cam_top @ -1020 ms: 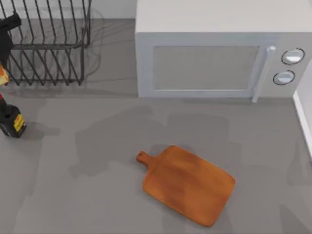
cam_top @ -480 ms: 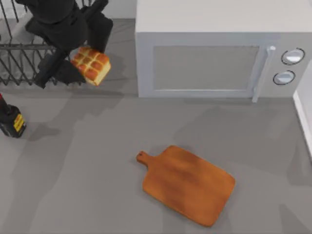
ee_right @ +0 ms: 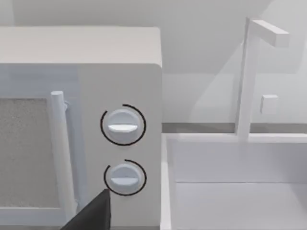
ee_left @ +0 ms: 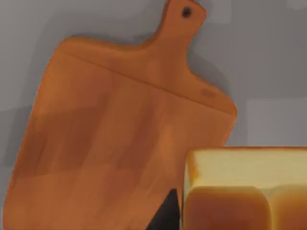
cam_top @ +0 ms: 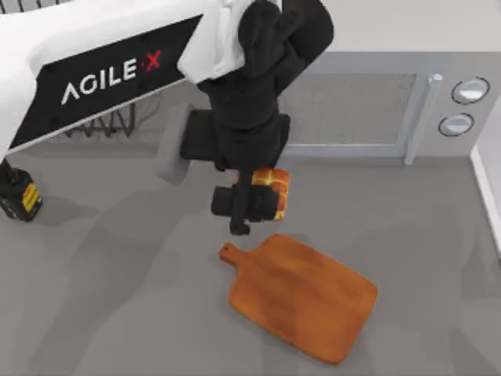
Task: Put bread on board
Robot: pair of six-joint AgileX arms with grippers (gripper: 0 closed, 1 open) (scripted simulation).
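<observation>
Now the left claw (cam_top: 262, 205), pinching the bread (cam_top: 274, 188), has swung from the worktop's far-left corner to just short of the board (cam_top: 301, 298) — release is next.

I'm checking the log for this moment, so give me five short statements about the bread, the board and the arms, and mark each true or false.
1. The left gripper holds the bread. True.
2. The bread already lies on the cutting board. False: it is carried above the table, beside the board's handle end.
3. The board's handle points toward the top view's right. False: it points to the upper left.
4. A microwave stands behind the board. True.
5. The right wrist view shows the board. False: it shows the microwave's two knobs and a sink.
</observation>
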